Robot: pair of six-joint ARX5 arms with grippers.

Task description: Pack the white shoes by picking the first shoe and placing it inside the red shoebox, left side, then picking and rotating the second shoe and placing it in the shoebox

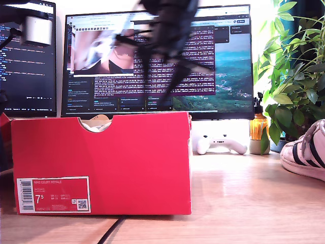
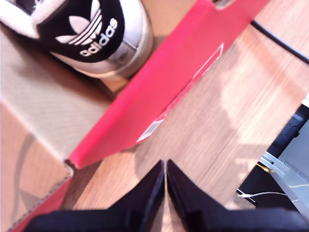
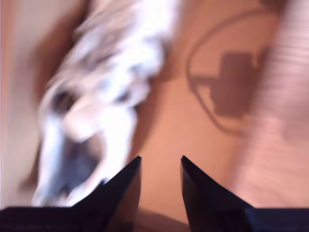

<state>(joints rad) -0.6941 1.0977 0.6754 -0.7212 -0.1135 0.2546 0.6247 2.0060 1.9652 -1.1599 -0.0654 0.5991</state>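
Shoebox (image 1: 101, 162) in bright red stood on the table (image 1: 244, 203), label end facing the exterior view, so its open top could take the pair. One white sneaker (image 2: 91, 34) already lay inside, heel tab toward that end wall. The other (image 1: 307, 150) waited at the exterior view's right edge, lying across the frame. My first end effector (image 2: 165, 166) was clenched empty; my second (image 3: 161, 164) hung released over a blurred white shoe.
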